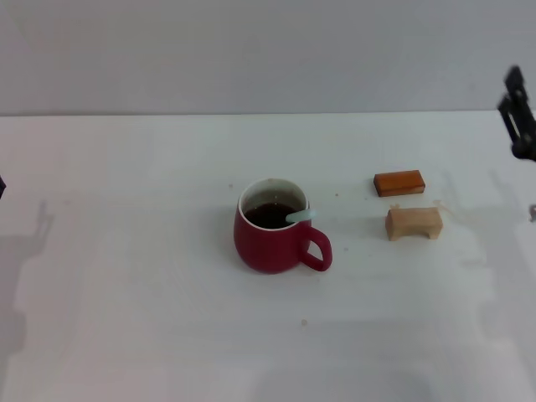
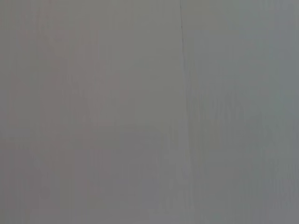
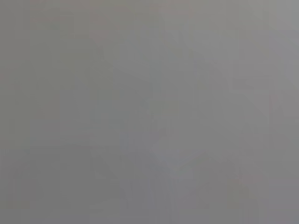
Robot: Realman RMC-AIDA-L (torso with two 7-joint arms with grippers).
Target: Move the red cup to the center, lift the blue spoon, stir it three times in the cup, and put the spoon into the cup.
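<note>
The red cup (image 1: 272,228) stands near the middle of the white table (image 1: 126,293), its handle pointing to the front right, dark liquid inside. The blue spoon (image 1: 299,215) rests in the cup; only its pale blue handle end shows, leaning on the right rim. My right gripper (image 1: 521,117) is raised at the far right edge of the head view, well away from the cup. My left arm is only a dark sliver at the far left edge (image 1: 2,186). Both wrist views show only blank grey surface.
An orange-brown flat block (image 1: 399,182) lies to the right of the cup. A tan wooden block (image 1: 414,223) stands just in front of it. A grey wall runs behind the table's far edge.
</note>
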